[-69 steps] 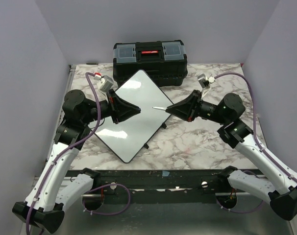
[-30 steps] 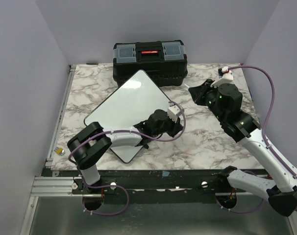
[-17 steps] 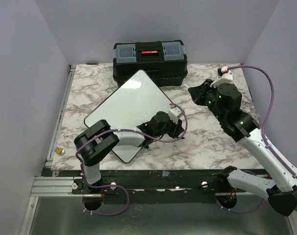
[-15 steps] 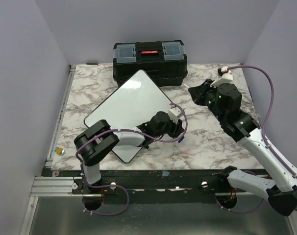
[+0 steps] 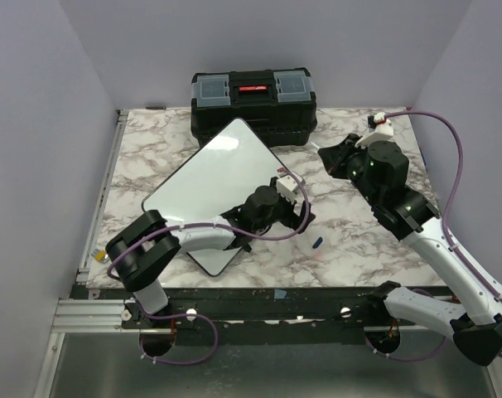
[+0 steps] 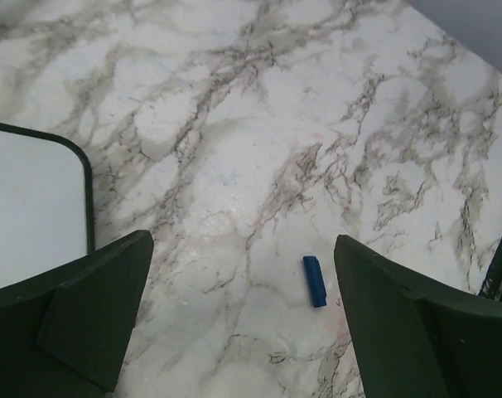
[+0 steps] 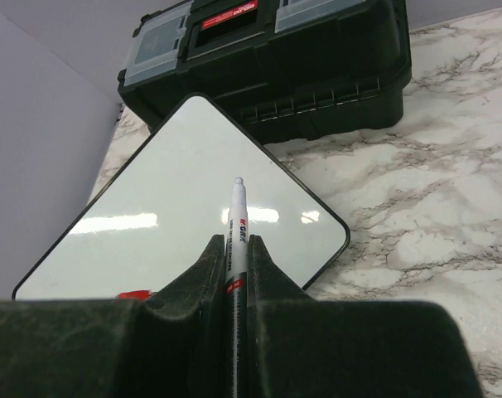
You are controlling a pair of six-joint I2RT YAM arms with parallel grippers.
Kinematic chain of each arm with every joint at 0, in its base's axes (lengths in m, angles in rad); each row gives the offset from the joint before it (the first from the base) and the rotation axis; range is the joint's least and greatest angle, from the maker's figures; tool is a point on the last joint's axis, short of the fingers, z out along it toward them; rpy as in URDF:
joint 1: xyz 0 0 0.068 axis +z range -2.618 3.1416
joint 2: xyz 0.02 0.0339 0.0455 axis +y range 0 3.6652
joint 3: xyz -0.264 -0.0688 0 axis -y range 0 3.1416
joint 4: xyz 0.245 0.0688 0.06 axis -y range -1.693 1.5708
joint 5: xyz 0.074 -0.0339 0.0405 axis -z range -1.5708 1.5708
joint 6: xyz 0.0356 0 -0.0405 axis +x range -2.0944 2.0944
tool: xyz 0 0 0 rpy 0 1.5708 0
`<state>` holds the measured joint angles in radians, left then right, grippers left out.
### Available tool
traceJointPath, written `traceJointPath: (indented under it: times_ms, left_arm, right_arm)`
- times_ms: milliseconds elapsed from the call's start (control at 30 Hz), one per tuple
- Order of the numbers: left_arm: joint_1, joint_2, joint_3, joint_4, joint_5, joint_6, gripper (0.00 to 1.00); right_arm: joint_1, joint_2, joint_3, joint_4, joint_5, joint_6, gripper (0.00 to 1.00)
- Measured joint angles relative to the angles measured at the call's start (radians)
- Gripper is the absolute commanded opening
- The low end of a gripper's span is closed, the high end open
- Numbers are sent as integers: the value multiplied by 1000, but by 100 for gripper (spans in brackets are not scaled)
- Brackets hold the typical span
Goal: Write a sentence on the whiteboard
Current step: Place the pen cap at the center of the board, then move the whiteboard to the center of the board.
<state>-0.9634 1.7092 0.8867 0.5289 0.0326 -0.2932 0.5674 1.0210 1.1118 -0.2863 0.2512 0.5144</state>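
The marble table (image 5: 359,240) carried the whiteboard (image 5: 209,178), turned cornerwise, its face glossy white. Just behind the board's far corner sat the black toolbox (image 5: 253,104). By the board's right corner the left gripper (image 6: 243,249) hung with its fingers spread wide. Further right of the board, the right gripper (image 7: 234,249) pinched a marker (image 7: 237,211), tip toward the board. A small blue cap (image 6: 314,281) lay on the table, right of the board.
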Motion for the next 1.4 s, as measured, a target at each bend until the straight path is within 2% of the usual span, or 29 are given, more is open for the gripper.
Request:
traceJointPath:
  times_ms: [167,467,533,833,967,1133,1400]
  left_arm:
    - [0,-148,-26,-37,-100,44,95]
    - [50,-360,-37,-279,-205,122,95]
    - [96,-428,-68,-326,-203,120,94]
    - [463,-747,-91,-557,-140,30,97]
    - [594,-760,-39,-637,-130,-3,97]
    - [737,-680,43,-757,-134,-58,98]
    - [898,-610,70,-827,-94,-117,99]
  right_arm:
    - [0,0,0,0,0,0,1]
    - [0,3,29,-1,0,-1,1]
    - [0,8,63,2,-1,-2,1]
    - [0,31,109,38,-35,2,1]
    - [0,49,104,40,-75,11,1]
    - [0,55,91,40,-127,19,1]
    - [0,61,77,40,-192,20,1]
